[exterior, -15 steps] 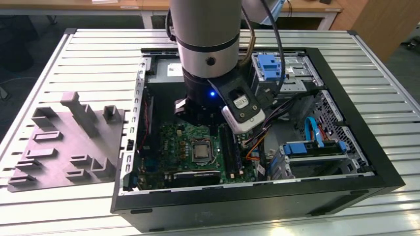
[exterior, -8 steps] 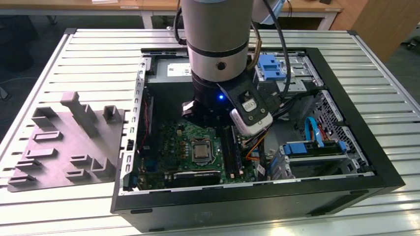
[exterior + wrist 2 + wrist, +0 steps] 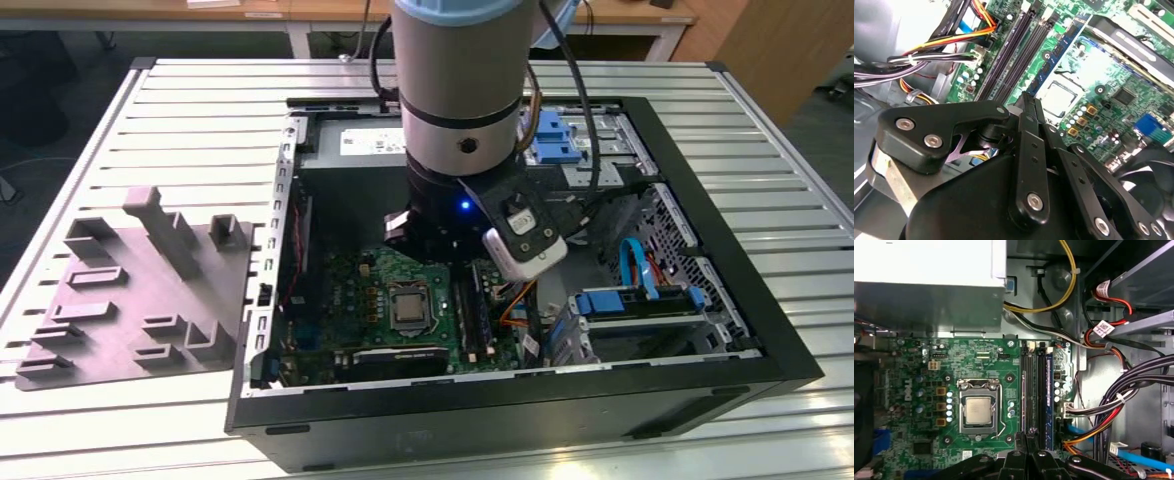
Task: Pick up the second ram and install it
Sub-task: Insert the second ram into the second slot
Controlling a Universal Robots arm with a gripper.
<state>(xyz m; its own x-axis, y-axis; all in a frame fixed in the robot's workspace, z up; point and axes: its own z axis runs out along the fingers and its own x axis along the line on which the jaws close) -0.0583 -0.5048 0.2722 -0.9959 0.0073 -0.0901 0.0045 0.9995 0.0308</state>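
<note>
The exterior view looks from high and some way off, slanting down into the open computer case (image 3: pixel 534 400), with the arm (image 3: pixel 454 90) at 12 o'clock. The first wrist view faces straight down on the motherboard (image 3: pixel 914 360) from near; the second wrist view looks along the gripper (image 3: pixel 1026 105), very near and slanted. All three share the processor socket (image 3: pixel 978 410).
</note>
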